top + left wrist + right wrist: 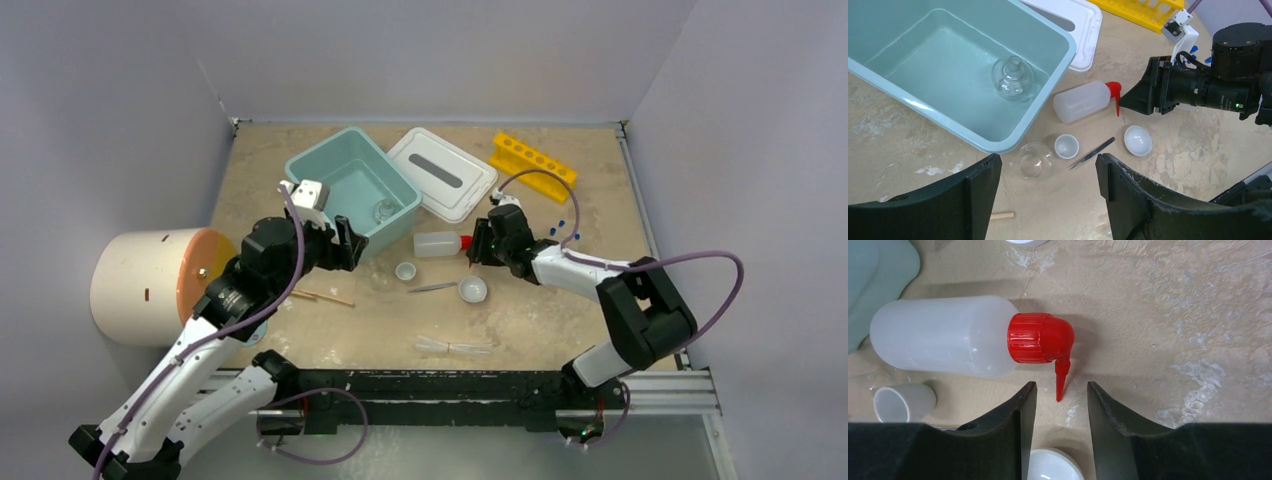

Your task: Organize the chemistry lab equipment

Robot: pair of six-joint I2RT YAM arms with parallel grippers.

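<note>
Bottle (943,335) on its side, spout between the open right fingers

Lying flat on the table, the bottle has a cloudy see-through body, a ribbed red cap (1035,337) and a thin red spout (1062,380) bent down from it. Whether it holds any liquid is hard to tell. The spout tip points into the gap of the right gripper (1062,390), whose fingers (1013,425) stand apart and touch nothing. The body runs off to one side of the gripper. This line-up reads as an approach to the cap end, probably because the narrow cap suits the jaws better than the fat body. A wide bowl (1050,465) sits just under the fingers, and a small bowl (903,402) lies beside one of them. The left gripper (1047,160) is spread too and empty. It hangs by the near corner of the tub (1063,50), above a glass dish (1035,161), with tweezers (1093,152) beside the dish. It is likely held there to keep clear of the other arm.
</note>
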